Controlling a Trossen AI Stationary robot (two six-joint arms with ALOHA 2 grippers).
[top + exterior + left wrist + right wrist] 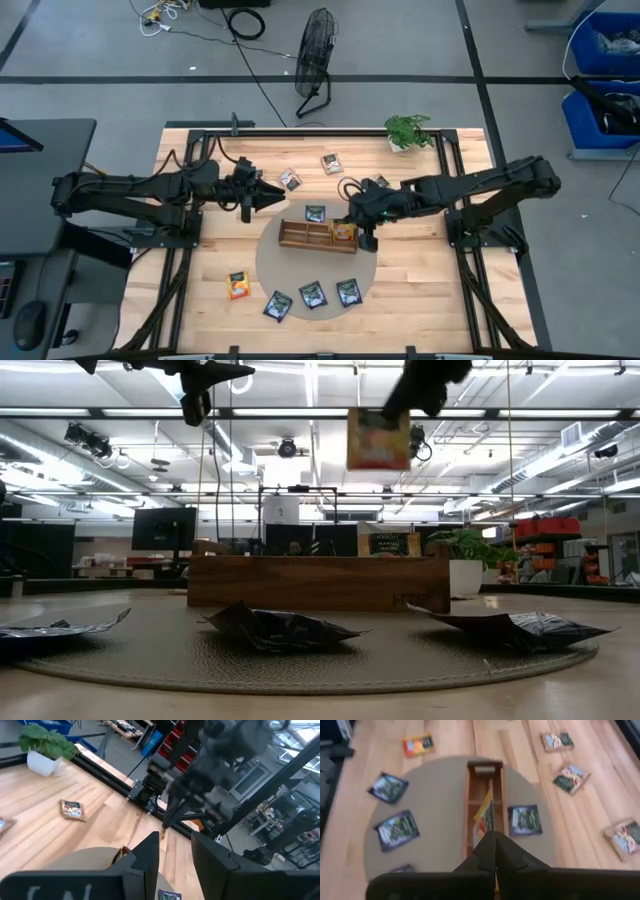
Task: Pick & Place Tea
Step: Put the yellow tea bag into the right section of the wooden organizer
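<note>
High view: right gripper [352, 226] shut on orange packet [344, 232] over tray [300, 236] right end, loose packets [312, 294] unplaced; low view: packet above tray; left wrist: left gripper [175, 851] part-open, empty; right wrist: tray compartments look mostly unfilled.

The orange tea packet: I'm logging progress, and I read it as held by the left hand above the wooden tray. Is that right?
Not quite. The right hand holds the orange tea packet above the wooden tray; the high view shows it. The left hand hangs empty beside the tray.
</note>
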